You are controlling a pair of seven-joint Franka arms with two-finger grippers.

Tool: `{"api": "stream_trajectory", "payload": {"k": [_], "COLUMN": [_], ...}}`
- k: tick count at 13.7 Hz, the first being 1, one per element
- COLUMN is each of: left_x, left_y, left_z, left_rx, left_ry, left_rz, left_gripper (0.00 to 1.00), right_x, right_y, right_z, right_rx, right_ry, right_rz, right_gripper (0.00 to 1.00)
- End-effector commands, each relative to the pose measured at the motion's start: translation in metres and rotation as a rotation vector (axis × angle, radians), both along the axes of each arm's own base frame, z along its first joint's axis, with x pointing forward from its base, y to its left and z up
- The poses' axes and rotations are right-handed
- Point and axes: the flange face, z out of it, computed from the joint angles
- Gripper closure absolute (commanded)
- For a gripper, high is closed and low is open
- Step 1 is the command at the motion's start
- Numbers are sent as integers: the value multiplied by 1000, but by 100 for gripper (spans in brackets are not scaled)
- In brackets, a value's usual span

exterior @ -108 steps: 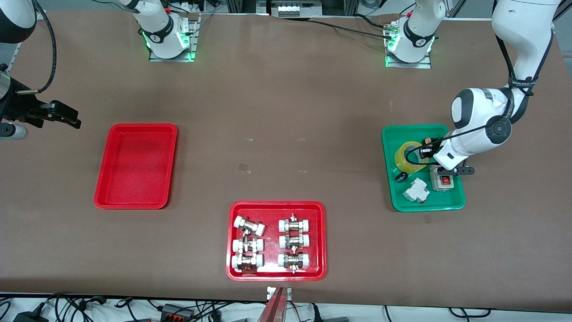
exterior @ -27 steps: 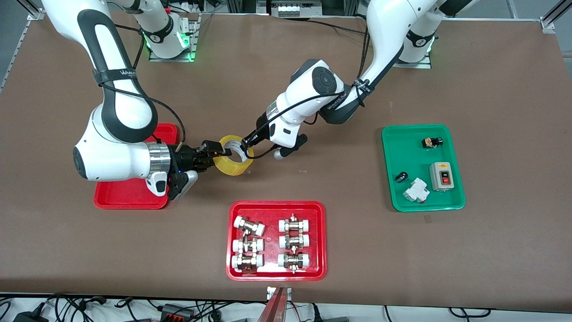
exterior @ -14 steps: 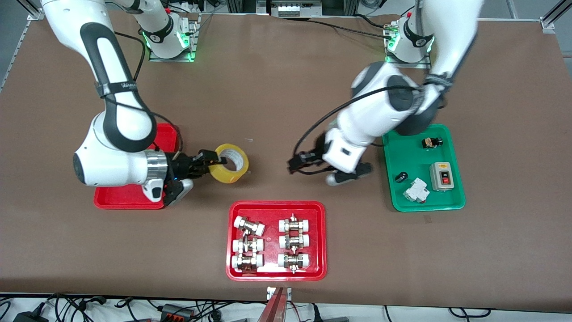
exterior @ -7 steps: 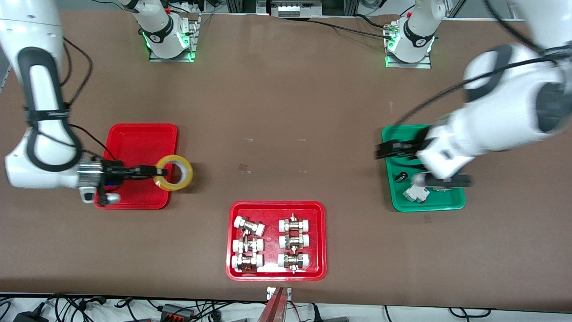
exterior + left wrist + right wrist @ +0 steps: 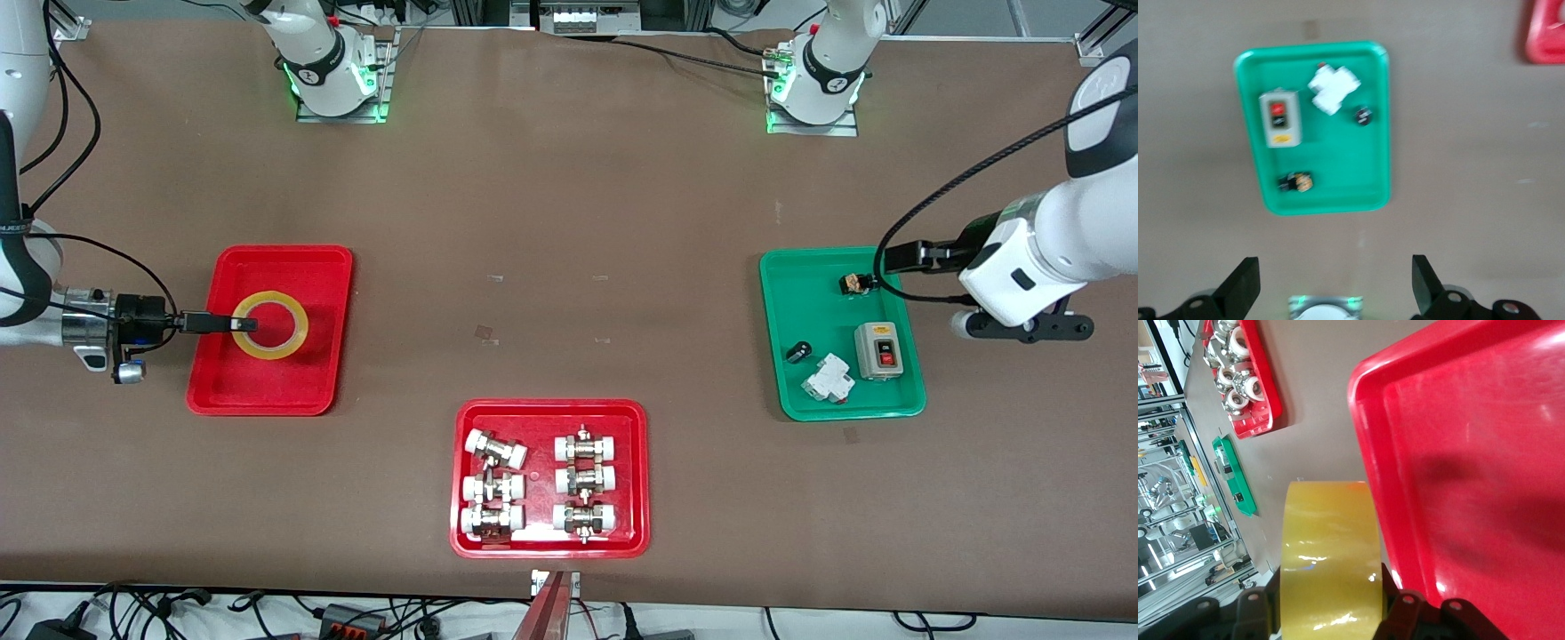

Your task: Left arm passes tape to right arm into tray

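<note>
Right gripper (image 5: 233, 324) is closed on the tape (image 5: 271, 324), pinching the roll's wall between its fingers; the right wrist view shows the yellowish band (image 5: 1330, 553) clamped between the dark fingers (image 5: 1401, 608). Tape sits over the plain red tray (image 5: 307, 389), roll held tilted, opening facing up. The tape hangs above the tray floor. Right arm reaches in from the right arm's end of the surface (image 5: 569, 178).

Left gripper (image 5: 900, 256) is empty, fingers spread wide apart; the left wrist view shows both fingers (image 5: 1241, 287) with a broad gap and nothing between them. It hangs over the edge of the green tray (image 5: 800, 404) that faces the left arm's end of the surface.

Green tray holds a grey switch box (image 5: 878, 350) with a red button, a white breaker-like block (image 5: 828, 378), a small black cap (image 5: 799, 352), and a small black-and-tan part (image 5: 856, 283). All four lie apart from one another.

Second red tray (image 5: 548, 544) lies nearer the front camera than the plain red tray, toward the middle of the surface. It carries six white-capped metal fittings (image 5: 583, 481) in two columns.
</note>
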Motion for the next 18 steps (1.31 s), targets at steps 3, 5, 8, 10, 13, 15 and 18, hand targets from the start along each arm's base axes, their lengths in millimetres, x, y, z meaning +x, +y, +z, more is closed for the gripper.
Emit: {"api": "stream_trajectory", "payload": {"k": [3,5,8,10,13,15,18], "left_x": [-44,-37,-31,-27,-24,-24,-31], "left_y": [-14,22,56,49,42,38,33], "left_z": [-15,-17,-13,-1,2,14,28], "left_rx": [115,107,34,27,71,51,-13], "left_ry": [-127,-129,-152,-181,-198,-221,-229], "left_rz": [-65,-80,-55,-44,149,101,-79], "left_gripper": [0,0,0,0,0,0,0], "right_x": [-12,-13,-15,-19,-23,-22,-20], "right_y": [-12,-12,-13,-18,-24,-27,-26], "right_z": [-39,-43,-62,-71,-80,-80,-82], "right_rx": [51,56,60,68,73,46,6], "right_ry": [6,-1,-19,-21,-28,-30,-37], "right_rz": [17,25,40,43,44,56,75], "right_gripper": [72,72,72,70,70,58,0]}}
